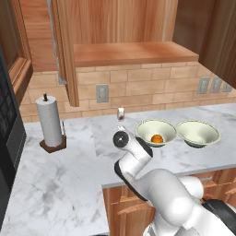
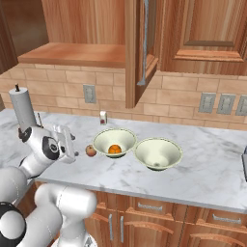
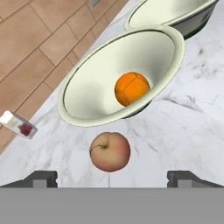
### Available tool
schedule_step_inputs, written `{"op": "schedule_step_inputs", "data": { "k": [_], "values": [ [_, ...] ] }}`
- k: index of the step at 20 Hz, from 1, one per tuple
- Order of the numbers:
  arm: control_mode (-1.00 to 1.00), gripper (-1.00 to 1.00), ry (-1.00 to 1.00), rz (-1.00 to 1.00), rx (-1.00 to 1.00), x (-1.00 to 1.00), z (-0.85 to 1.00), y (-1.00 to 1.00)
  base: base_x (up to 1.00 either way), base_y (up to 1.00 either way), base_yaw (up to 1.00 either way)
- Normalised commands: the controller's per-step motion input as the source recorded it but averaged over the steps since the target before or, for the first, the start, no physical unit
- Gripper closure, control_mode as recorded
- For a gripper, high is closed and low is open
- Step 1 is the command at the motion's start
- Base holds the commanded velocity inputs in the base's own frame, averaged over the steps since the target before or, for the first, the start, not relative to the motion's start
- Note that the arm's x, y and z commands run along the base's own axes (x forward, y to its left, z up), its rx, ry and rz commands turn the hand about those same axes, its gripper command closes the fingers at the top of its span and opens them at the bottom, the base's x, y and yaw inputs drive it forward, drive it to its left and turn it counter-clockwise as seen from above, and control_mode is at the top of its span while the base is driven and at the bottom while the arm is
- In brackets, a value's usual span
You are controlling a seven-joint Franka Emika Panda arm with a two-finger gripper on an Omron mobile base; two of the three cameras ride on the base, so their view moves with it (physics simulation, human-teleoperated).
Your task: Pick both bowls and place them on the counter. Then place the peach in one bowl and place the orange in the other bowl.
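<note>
Two cream-white bowls stand side by side on the marble counter (image 1: 184, 159). The left bowl (image 1: 156, 130) (image 2: 115, 141) (image 3: 94, 85) holds the orange (image 1: 156, 138) (image 2: 114, 149) (image 3: 131, 89). The right bowl (image 1: 198, 132) (image 2: 157, 153) (image 3: 173, 13) has nothing in it. Just left of the orange's bowl the peach (image 2: 90, 150) (image 3: 110, 151) lies on the counter, apart from the rim. My gripper (image 2: 73, 145) (image 3: 112, 178) is open, a short way left of the peach and aimed at it. The peach sits centred ahead of the wide-apart fingertips (image 3: 41, 178), untouched.
A small shaker (image 1: 120, 114) (image 2: 102, 117) (image 3: 17, 124) stands near the tiled wall behind the bowls. A paper towel roll (image 1: 49, 122) (image 2: 21, 108) stands at the left. A cabinet door (image 2: 140, 48) hangs open above, beside a wooden shelf (image 1: 133, 53).
</note>
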Motion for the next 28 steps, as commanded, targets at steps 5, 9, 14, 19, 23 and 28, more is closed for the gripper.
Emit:
{"op": "schedule_step_inputs", "data": {
  "k": [5, 9, 14, 19, 23, 28],
  "values": [
    [-1.00, -1.00, 0.00, -0.04, 0.00, 0.06, -0.12, -0.11, 0.00, 0.00, 0.00],
    [-1.00, -1.00, 0.00, -0.02, 0.00, 0.09, -0.19, -0.16, 0.00, 0.00, 0.00],
    [-1.00, -1.00, 0.00, 0.00, 0.01, 0.17, -0.22, -0.07, 0.00, 0.00, 0.00],
    [-1.00, -1.00, 0.00, 0.00, 0.01, 0.20, -0.17, -0.02, 0.00, 0.00, 0.00],
    [-1.00, -1.00, 0.00, 0.00, 0.00, 0.09, -0.13, 0.04, 0.00, 0.00, 0.00],
    [-1.00, -1.00, 0.01, 0.00, 0.00, 0.15, -0.16, -0.01, 0.00, 0.00, 0.00]
  ]
}}
